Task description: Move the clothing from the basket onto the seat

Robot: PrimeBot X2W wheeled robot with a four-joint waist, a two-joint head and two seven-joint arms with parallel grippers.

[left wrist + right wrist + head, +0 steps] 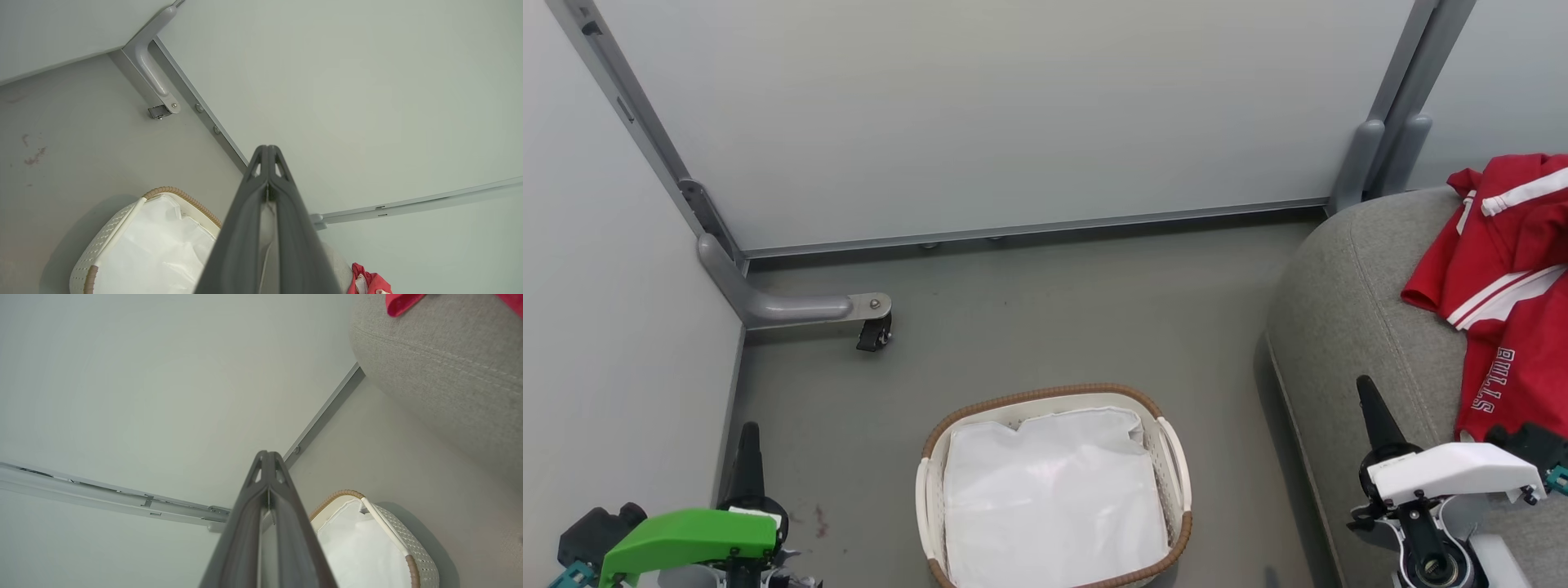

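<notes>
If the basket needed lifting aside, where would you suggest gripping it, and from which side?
Take the basket by a white side handle, coming down from above at its left or right side. The handles arch along its top edge as slim bars, probably easy to pinch, while the white sheet fills the inside, leaving little wall to close on.

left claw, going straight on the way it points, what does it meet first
Probably the pale wall panel; depth is unclear, but nothing nearer shows ahead of the left claw.
</notes>
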